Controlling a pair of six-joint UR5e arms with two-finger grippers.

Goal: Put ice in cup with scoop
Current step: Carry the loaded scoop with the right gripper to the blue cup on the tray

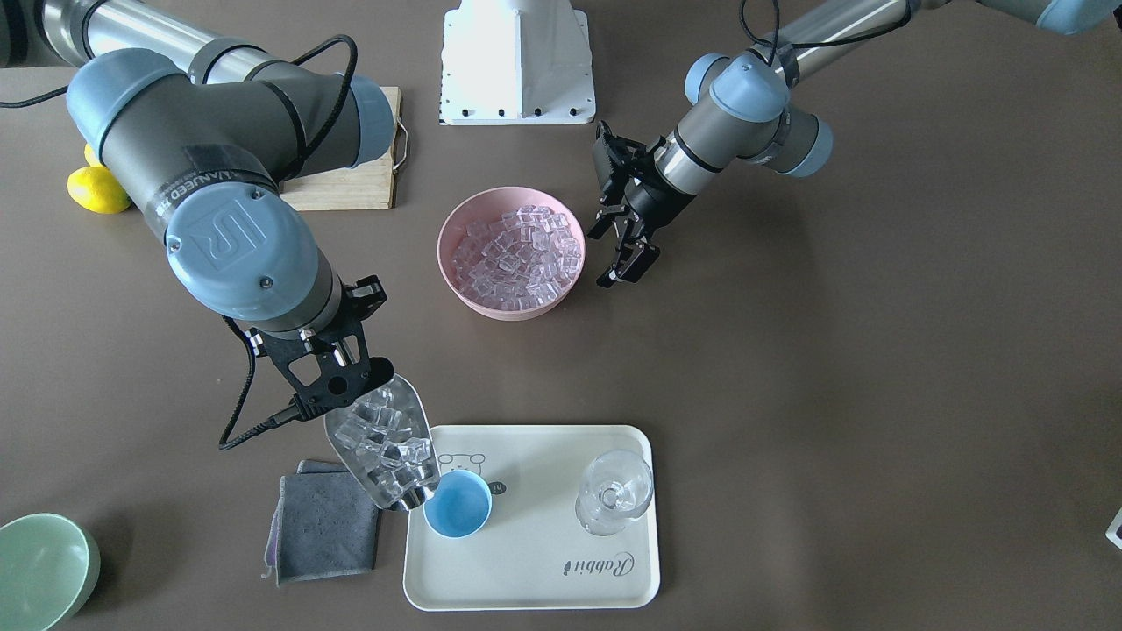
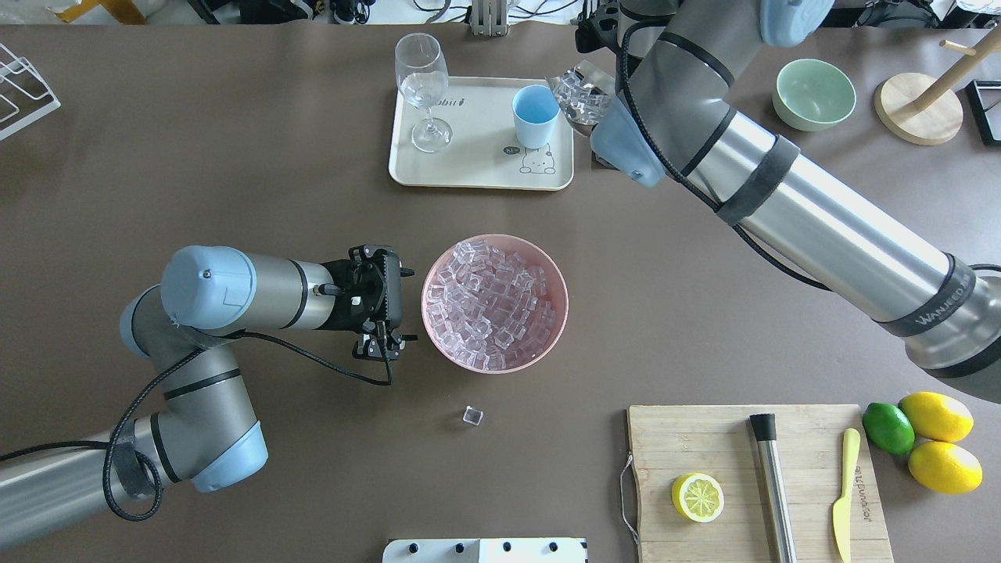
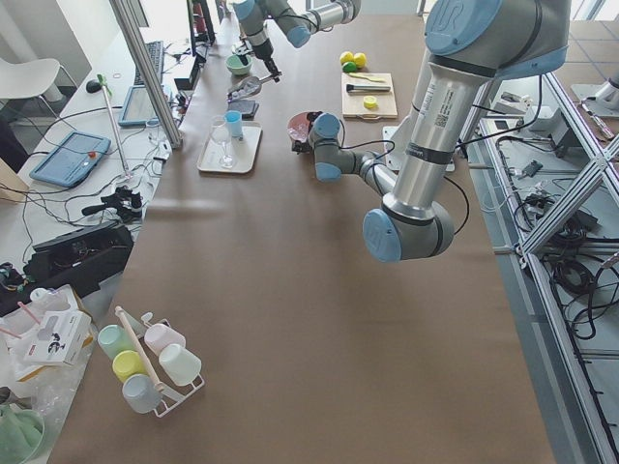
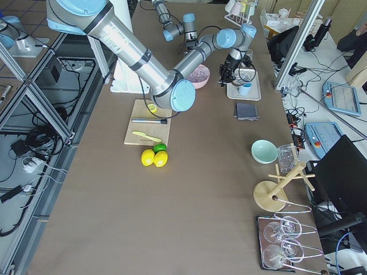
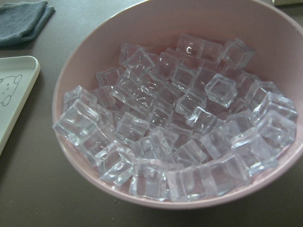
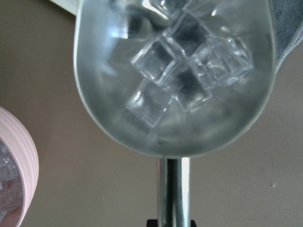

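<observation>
My right gripper (image 1: 337, 386) is shut on the thin handle of the steel scoop (image 1: 386, 447). The scoop holds several clear ice cubes (image 6: 182, 71), and its front lip is at the rim of the light-blue cup (image 1: 458, 502). The cup stands on the cream tray (image 1: 543, 561), and only blue shows inside it. More ice (image 5: 175, 127) fills the pink bowl (image 1: 447, 228) at mid-table. My left gripper (image 2: 405, 305) stands open beside that bowl, with nothing between its fingers.
A clear stemmed glass (image 1: 614, 491) shares the tray. A grey cloth (image 1: 324, 526) lies under the scoop, and a green bowl (image 1: 39, 570) sits further out. One stray ice cube (image 2: 471, 416) lies on the table. A cutting board (image 2: 751, 469) carries a lemon half, a knife and a steel cylinder.
</observation>
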